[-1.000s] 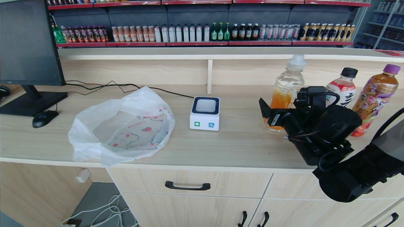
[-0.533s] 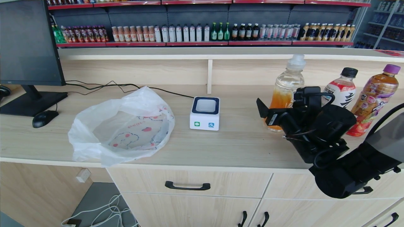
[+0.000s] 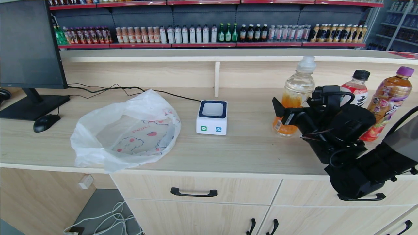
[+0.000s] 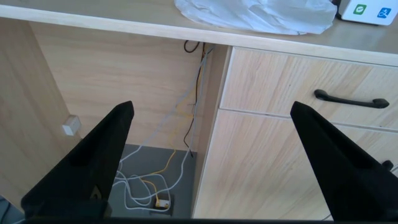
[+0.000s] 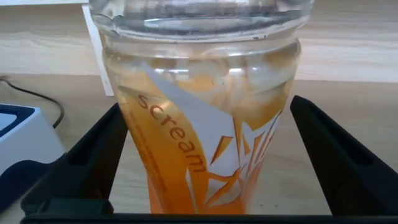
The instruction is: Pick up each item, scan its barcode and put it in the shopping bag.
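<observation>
Moved: right gripper [image 3: 289, 106], a little up and to the right in the head view, closer in on the orange bottle [image 3: 295, 88].
Right fingers: apart, one on each side of the bottle, not squeezing yet.
Left gripper [image 4: 205, 162]: fingers wide apart, holding nothing, low down in front of the drawers [image 4: 298, 87].
Bottle: upright on the counter [image 3: 241, 147], right of the middle, well apart from the scanner [image 3: 212, 117] and the shopping bag [image 3: 127, 130].
Risk: a bump from one finger, then a tipped bottle. Smooth round plastic, so maybe a slip in a weak squeeze. Black-cap bottle [image 3: 356, 86] and purple-cap bottle [image 3: 388, 94] just beside, easy to knock.
Surface: pale wood, flat, a cable [image 3: 107, 88] along the back.
Room: a shop, with drink shelves [image 3: 209, 32] across the top, monitor [image 3: 29, 42] and mouse [image 3: 45, 122] at the left.
</observation>
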